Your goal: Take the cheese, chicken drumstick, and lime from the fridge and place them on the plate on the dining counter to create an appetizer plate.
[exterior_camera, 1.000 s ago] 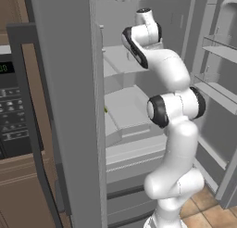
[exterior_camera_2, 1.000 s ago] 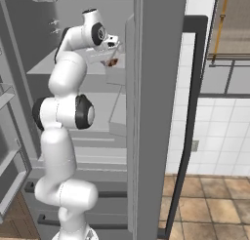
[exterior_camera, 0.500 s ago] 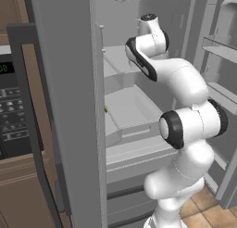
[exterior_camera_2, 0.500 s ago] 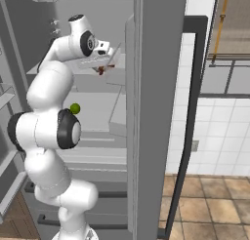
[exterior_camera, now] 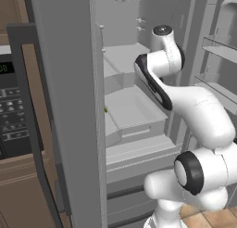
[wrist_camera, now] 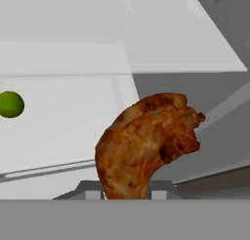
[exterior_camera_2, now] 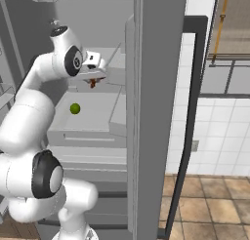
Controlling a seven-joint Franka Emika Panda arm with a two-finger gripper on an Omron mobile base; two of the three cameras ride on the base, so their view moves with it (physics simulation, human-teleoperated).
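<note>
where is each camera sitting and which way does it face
Left base view: behind the arm's left, facing the open fridge; white arm rises lower right.
Right base view: behind its right, same fridge; arm lower left, gripper holding the chicken drumstick above the lime.
Hand view: on the hand, looking along the gripper at drumstick and shelf.
Right base and hand views share drumstick and lime.

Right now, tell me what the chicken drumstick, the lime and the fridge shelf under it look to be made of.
Chicken drumstick: cooked meat, its skin reddish-brown, crinkled, slightly glossy. Lime: fruit rind, smooth yellow-green, matte. Fridge shelf: likely moulded plastic, pale grey, flat and even, though the render leaves that open.
</note>
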